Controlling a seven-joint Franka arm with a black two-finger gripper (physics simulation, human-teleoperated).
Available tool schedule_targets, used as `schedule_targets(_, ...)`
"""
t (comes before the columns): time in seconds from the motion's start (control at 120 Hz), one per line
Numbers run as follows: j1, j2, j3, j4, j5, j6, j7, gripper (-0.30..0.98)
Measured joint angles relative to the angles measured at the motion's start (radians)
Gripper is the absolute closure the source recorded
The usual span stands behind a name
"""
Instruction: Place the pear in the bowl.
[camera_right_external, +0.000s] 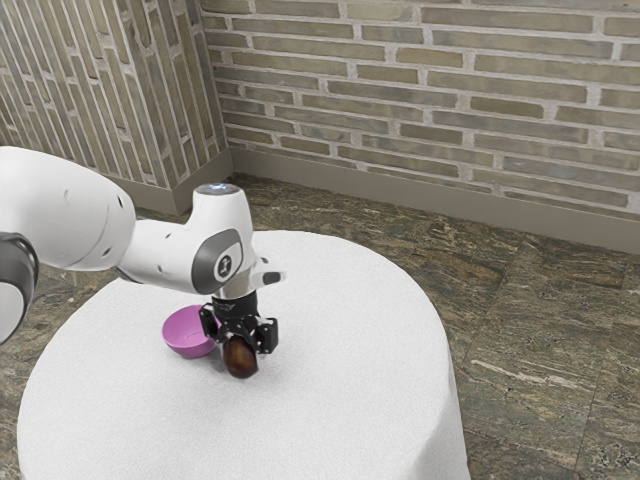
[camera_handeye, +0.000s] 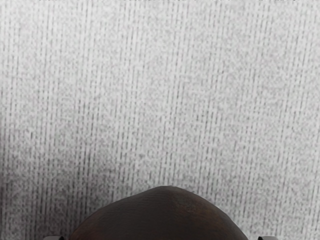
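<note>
Black mechanical gripper (camera_right_external: 238, 342): cannot tell whether open or shut.
Round magenta bowl (camera_right_external: 187, 338): upright.
Rounded dark-brown pear (camera_right_external: 240, 358): at gripper, outside bowl.

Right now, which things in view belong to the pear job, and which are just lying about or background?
Belong to the job:
- gripper, at the pear
- dark brown pear
- pink bowl, the pear not in it

Background:
- white-covered round table, the support
- brick wall
- stone floor

The bowl (camera_right_external: 188, 340) sits on the worktop (camera_right_external: 330, 400), near the pear (camera_right_external: 240, 359), toward the exterior view's left and slightly behind it. The pear is located below the hand (camera_right_external: 240, 340). The wall (camera_right_external: 450, 95) stands behind the worktop.
</note>
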Motion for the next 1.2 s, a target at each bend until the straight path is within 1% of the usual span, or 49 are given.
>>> schedule_targets(0.283, 0.006, 0.012, -0.009, 0.0, -0.001, 0.007, -0.005, 0.22)
schedule_targets(0.433, 0.006, 0.013, -0.01, 0.0, 0.0, 0.009, -0.007, 0.28)
schedule_targets(0.533, 0.005, 0.012, -0.01, 0.0, 0.002, 0.01, -0.011, 0.29)
schedule_targets(0.767, -0.005, -0.045, 0.009, 0.002, 0.013, 0.002, -0.018, 0.3)
schedule_targets(0.9, -0.004, -0.07, 0.047, 0.044, 0.023, -0.001, -0.018, 0.3)
schedule_targets(1.108, -0.003, -0.114, 0.149, 0.055, 0.075, -0.051, -0.017, 0.29)
schedule_targets(1.2, 0.011, -0.112, 0.171, 0.055, 0.095, -0.073, -0.016, 0.29)
